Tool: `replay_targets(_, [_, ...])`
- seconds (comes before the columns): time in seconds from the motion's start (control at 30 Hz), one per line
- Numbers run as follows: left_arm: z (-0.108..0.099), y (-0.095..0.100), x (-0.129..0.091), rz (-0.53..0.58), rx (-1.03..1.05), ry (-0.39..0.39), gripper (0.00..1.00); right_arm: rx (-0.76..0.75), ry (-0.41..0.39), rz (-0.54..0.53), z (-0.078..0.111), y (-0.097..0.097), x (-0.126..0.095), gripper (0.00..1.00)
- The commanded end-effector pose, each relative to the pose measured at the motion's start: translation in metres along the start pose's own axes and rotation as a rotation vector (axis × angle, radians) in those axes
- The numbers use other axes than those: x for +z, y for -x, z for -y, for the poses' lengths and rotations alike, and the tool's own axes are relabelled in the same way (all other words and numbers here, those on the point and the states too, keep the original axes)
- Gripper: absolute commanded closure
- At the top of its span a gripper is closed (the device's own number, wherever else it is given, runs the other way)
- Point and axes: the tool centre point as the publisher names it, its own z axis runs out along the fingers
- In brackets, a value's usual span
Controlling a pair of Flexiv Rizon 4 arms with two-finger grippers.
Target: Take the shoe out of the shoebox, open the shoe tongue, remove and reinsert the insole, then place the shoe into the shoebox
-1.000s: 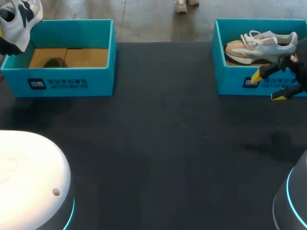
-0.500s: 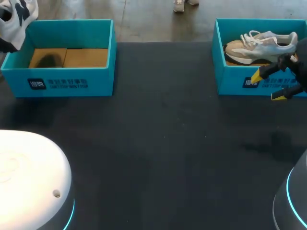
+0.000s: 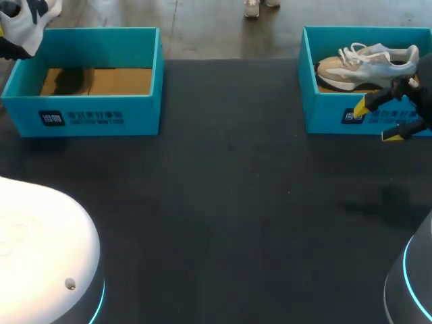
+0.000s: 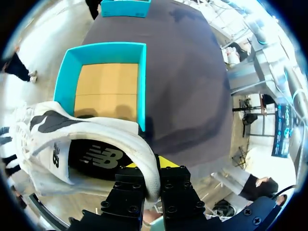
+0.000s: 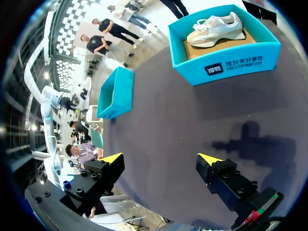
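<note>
A white and black shoe (image 3: 23, 20) hangs above the far left corner of the table, beyond the left teal shoebox (image 3: 88, 118). My left gripper (image 4: 147, 167) is shut on the shoe's (image 4: 91, 139) heel collar, one finger inside and one outside. Under it, the left shoebox (image 4: 142, 86) shows only its brown cardboard floor. A beige and white shoe (image 3: 368, 62) lies in the right teal shoebox (image 3: 327, 111). In front of that box, above the table, my right gripper (image 3: 379, 120) stands open and holds nothing; in its own view it (image 5: 160, 160) is well short of the box (image 5: 231, 67).
Dark table top (image 3: 229, 202) stretches between and in front of the two boxes. The white round base (image 3: 40, 250) of my left arm fills the near left corner, and the base of my right arm (image 3: 412, 277) the near right.
My left gripper has carried the white and black shoe toward the far left corner; its shadow in the left box shifted. The right arm has stayed still.
</note>
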Motion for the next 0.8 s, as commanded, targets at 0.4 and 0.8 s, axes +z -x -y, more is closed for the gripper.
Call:
replay_targets(0.4, [-0.011,0.000,0.003,0.079,0.288,0.070,1.00,0.002,0.001,0.004,0.000,-0.001,0.000,0.00])
replay_targets(0.8, [-0.023,-0.015,0.010,0.243,0.632,0.151,1.00,0.002,0.001,0.004,0.000,-0.001,0.000,0.00])
